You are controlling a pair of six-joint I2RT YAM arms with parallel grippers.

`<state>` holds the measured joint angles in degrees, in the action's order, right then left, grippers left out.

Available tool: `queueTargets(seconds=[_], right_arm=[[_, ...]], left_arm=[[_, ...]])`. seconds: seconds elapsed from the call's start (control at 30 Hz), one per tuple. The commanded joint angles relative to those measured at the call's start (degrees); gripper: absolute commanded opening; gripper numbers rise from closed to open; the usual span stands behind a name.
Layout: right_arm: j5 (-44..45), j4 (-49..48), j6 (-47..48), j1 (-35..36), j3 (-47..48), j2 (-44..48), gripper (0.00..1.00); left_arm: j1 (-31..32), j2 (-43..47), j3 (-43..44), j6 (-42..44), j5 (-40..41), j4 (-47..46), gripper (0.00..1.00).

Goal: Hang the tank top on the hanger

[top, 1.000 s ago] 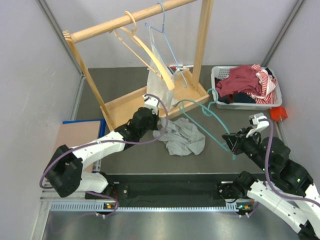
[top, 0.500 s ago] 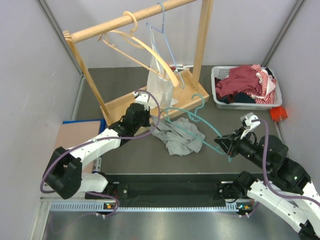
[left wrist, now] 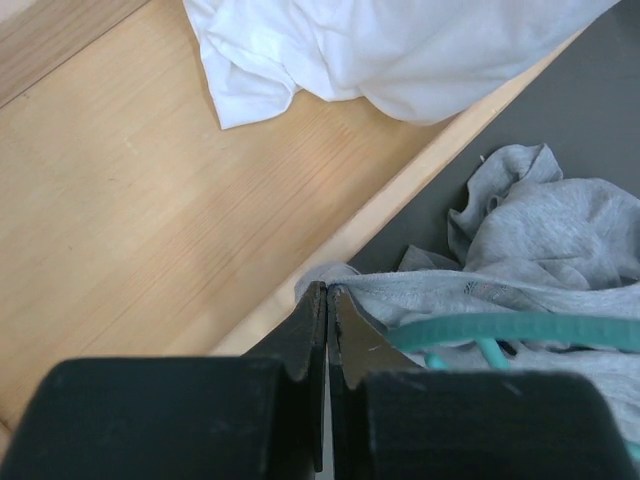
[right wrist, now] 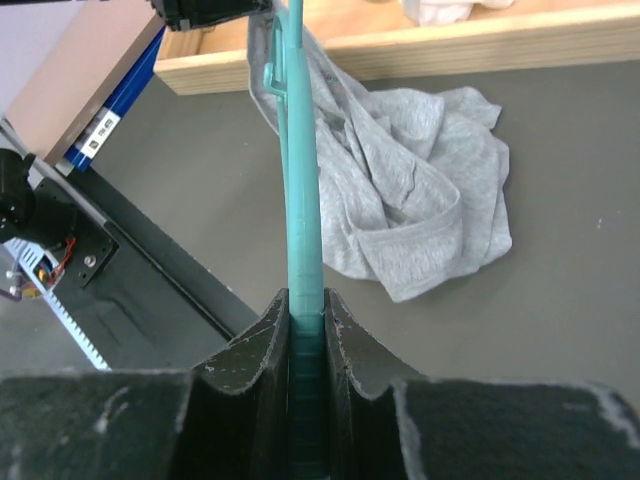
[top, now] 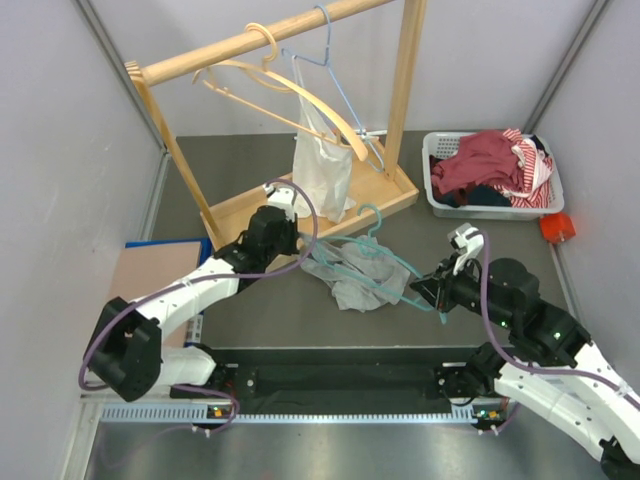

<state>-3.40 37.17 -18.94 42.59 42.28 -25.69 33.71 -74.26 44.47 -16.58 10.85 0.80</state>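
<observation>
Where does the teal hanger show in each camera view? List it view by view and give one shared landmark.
Top external: the teal hanger lies centre-right, across the grey tank top.
Left wrist: the teal hanger crosses the lower right, over grey fabric.
Right wrist: the teal hanger runs up left of centre from the right gripper.
Shared landmark: the tank top, seen in all three views.

The tank top [top: 350,285] lies bunched on the worktop [top: 300,322] near the middle, just in front of the rack [top: 250,212] base. The hanger [right wrist: 303,230] lies across it, hook toward the rack, its right end between the right fingers [right wrist: 268,335]. The left fingers [left wrist: 305,330] pinch the top's left edge, beside the base. A white garment hangs from the rack over the base. A basket [top: 490,212] sits at the right rear, clothes [top: 490,165] in it.
</observation>
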Motion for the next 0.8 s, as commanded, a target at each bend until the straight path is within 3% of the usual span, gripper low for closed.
queueTargets(seconds=[0.0, 0.53, 0.77], right_arm=[[0.76, -8.69, 1.71, 0.48, 0.08, -1.55, 0.00], [-1.00, -21.34, 1.28, 1.88, -5.19, -5.77, 0.00], [-0.29, -27.85, 0.83, 3.38, -8.44, -7.08, 0.00]], left_arm=[[-0.32, 4.03, 2.03, -1.09, -1.53, 1.66, 0.00], [-0.32, 9.83, 6.94, -3.28, -7.25, 5.79, 0.00], [-0.32, 10.80, 7.30, -5.57, -15.94, 2.72, 0.00]])
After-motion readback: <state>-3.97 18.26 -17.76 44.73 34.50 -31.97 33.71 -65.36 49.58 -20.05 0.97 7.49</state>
